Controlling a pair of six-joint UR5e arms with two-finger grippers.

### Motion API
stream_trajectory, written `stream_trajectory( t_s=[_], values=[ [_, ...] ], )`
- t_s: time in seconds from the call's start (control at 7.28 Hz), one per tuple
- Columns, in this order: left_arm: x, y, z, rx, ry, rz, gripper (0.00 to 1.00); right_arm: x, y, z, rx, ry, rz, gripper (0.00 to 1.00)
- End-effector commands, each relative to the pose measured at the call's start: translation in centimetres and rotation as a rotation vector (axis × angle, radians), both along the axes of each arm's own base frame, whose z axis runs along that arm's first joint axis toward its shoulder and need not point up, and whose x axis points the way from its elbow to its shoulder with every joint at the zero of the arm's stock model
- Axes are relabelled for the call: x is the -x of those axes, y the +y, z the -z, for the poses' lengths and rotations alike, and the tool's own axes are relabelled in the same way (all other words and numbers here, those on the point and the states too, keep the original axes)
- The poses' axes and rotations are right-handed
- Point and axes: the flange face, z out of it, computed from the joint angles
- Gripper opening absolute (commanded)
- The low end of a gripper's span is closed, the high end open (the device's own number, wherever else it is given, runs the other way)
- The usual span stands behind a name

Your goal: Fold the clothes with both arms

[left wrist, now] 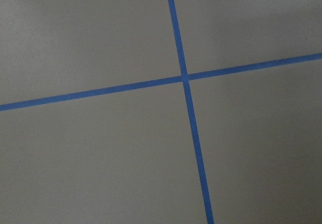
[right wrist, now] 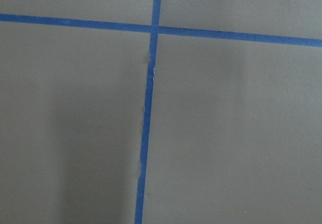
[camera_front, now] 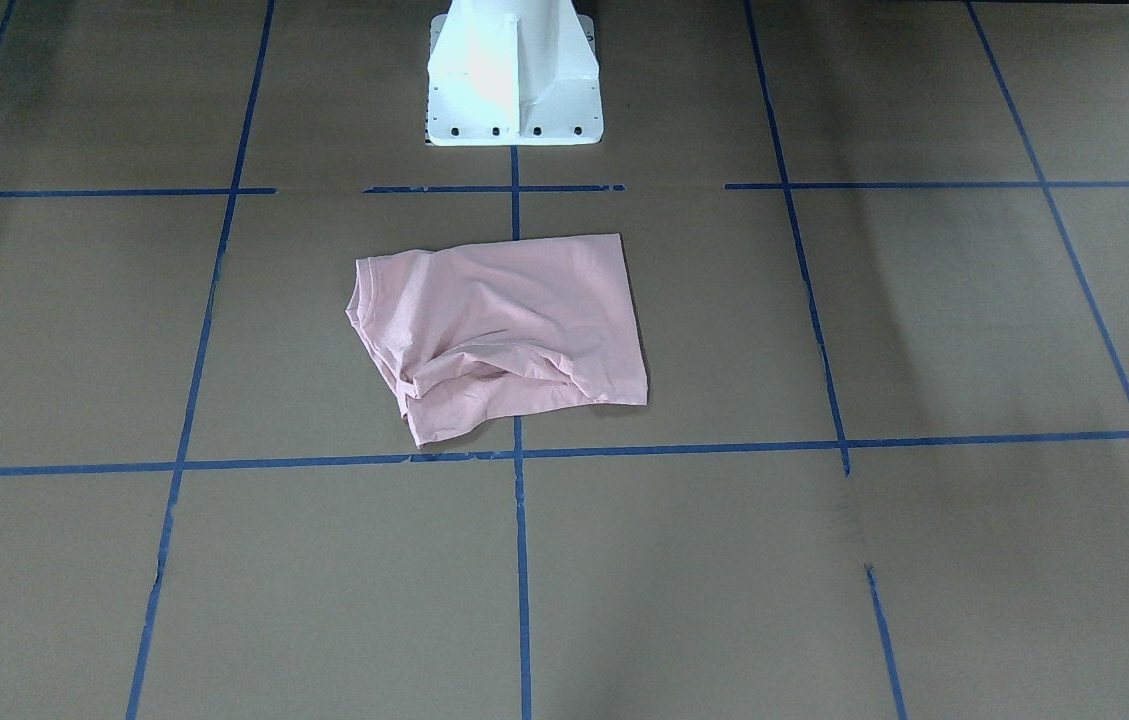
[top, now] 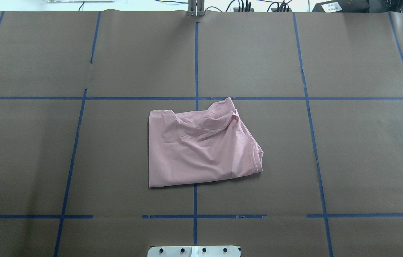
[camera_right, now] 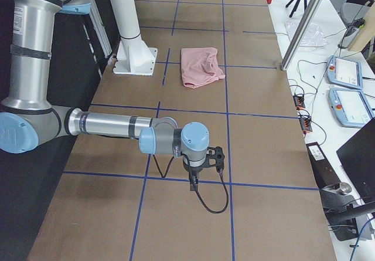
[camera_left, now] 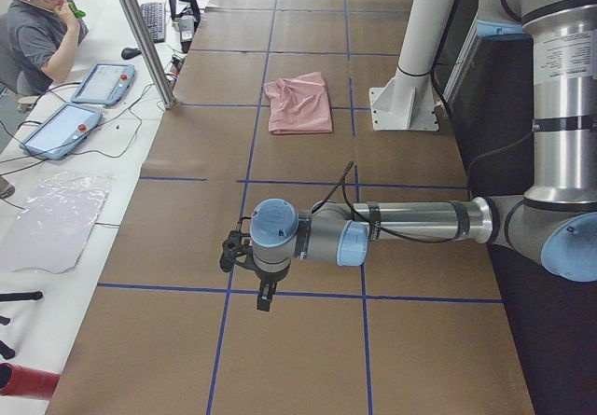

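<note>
The pale pink T-shirt (camera_front: pixel 499 330) lies folded into a rough rectangle at the table's middle, plain side up, with a bunched sleeve and collar at one end; its print is hidden. It also shows in the overhead view (top: pixel 201 150) and both side views (camera_left: pixel 298 104) (camera_right: pixel 201 66). The left gripper (camera_left: pixel 270 281) hangs over a blue tape cross far from the shirt, at the table's left end. The right gripper (camera_right: pixel 215 155) hangs likewise at the right end. Both show only in side views, so I cannot tell whether they are open or shut. The wrist views show only paper and tape.
Brown paper with a blue tape grid (top: pixel 196 64) covers the table. The white pedestal base (camera_front: pixel 514 80) stands behind the shirt. A seated operator (camera_left: pixel 37 23), tablets (camera_left: pixel 58 131) and a metal post (camera_left: pixel 140 33) are beyond the table's far edge.
</note>
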Motion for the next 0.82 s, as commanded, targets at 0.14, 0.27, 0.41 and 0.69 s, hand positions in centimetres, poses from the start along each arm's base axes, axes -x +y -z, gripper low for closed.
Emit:
stream_trajectory(
  t_s=[0.14, 0.27, 0.41, 0.69],
  values=[
    [-0.16, -0.49, 0.16, -0.002, -0.005, -0.001, 1.0, 0.0, -0.05, -0.03, 0.0, 0.006, 0.001, 1.0],
    [-0.15, -0.54, 0.49, -0.012, -0.005, -0.002, 1.0, 0.0, -0.05, -0.04, 0.0, 0.006, 0.001, 1.0],
    [-0.15, -0.5, -0.43, -0.002, -0.005, -0.005, 1.0, 0.0, -0.04, -0.17, 0.0, 0.006, 0.002, 1.0],
    [-0.21, -1.01, 0.21, -0.088, -0.008, -0.006, 1.0, 0.0, -0.04, -0.17, 0.0, 0.006, 0.002, 1.0]
  ],
)
